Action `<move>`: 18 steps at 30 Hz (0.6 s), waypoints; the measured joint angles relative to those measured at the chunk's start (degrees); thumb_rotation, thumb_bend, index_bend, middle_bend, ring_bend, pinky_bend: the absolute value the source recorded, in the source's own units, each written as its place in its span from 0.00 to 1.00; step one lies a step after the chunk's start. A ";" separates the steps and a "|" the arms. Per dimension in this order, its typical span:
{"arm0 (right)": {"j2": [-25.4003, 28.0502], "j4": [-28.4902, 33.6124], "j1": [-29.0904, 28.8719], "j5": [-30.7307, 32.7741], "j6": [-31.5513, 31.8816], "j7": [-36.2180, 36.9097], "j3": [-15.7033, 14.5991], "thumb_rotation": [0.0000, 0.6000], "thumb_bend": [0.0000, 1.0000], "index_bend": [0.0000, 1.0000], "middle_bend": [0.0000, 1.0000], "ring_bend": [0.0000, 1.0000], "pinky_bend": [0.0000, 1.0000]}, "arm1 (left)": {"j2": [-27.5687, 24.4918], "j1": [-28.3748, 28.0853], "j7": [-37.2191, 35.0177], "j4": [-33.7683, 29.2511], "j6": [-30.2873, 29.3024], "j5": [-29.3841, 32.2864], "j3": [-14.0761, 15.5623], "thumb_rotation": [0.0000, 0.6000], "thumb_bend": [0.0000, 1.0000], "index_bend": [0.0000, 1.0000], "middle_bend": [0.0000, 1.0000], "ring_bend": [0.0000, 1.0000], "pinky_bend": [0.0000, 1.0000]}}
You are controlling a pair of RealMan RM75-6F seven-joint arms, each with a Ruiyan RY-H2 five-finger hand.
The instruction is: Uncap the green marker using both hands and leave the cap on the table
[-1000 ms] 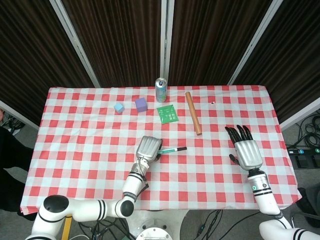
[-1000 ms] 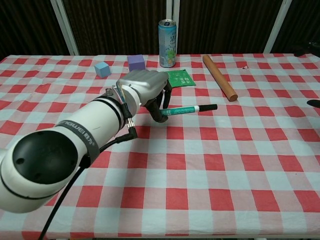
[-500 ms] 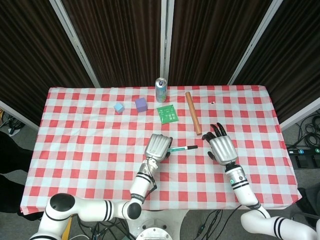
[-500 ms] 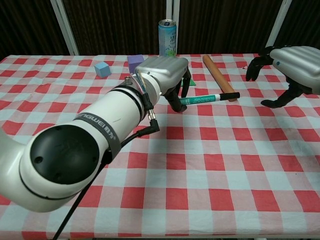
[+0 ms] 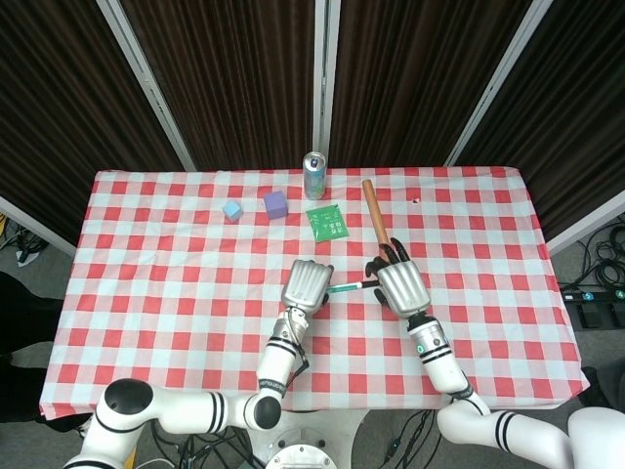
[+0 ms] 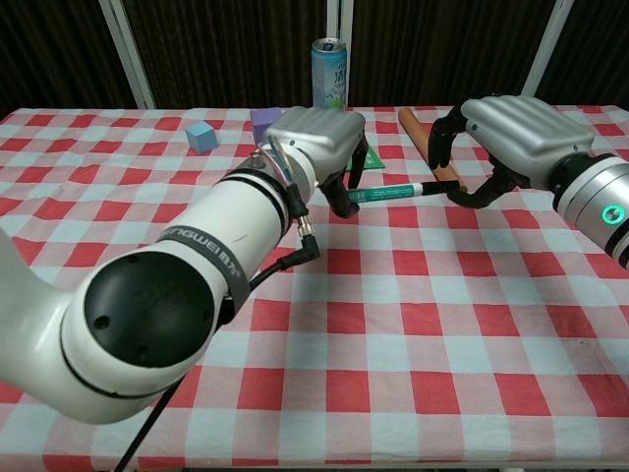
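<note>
Right hand (image 6: 496, 133) now at cap end of green marker (image 6: 391, 192); half second ago well right of it, second ago near table's right edge. Fingers curled round black cap tip, thumb under; actual contact unclear.

Left hand (image 6: 319, 143) clamps marker's barrel, palm down, marker held roughly level above checked table (image 5: 146, 293).

Wooden rolling pin (image 5: 377, 220) just behind right hand. Green packet (image 5: 326, 222), can (image 5: 314, 175) beyond marker; open cloth toward robot.

"…NGWEI" on the left arm (image 6: 201, 258) band
</note>
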State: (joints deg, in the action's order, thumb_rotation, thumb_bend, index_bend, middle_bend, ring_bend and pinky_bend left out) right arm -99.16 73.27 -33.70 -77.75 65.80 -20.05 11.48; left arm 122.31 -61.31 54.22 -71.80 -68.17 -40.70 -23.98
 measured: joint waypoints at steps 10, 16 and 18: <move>-1.86 -2.44 -0.64 -0.52 0.67 1.40 -0.32 1.00 0.22 0.52 0.46 0.17 0.12 | -0.21 0.17 0.71 -1.01 -0.97 0.23 -0.19 1.00 0.37 0.58 0.60 0.55 0.62; -2.29 -3.00 -0.89 -0.56 0.66 1.76 -0.47 1.00 0.22 0.52 0.46 0.17 0.12 | -0.21 0.26 0.63 -1.83 -1.12 0.61 -0.59 1.00 0.37 0.58 0.60 0.55 0.62; -2.43 -3.20 -0.96 -0.59 0.70 1.99 -0.48 1.00 0.22 0.52 0.46 0.17 0.12 | -0.30 0.33 0.52 -2.27 -1.33 0.60 -0.69 1.00 0.37 0.58 0.60 0.55 0.62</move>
State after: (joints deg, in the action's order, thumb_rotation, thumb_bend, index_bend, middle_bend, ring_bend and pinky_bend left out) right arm -101.59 70.08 -34.67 -78.34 66.50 -18.06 10.99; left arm 122.01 -60.98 54.75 -74.08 -69.50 -40.10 -24.67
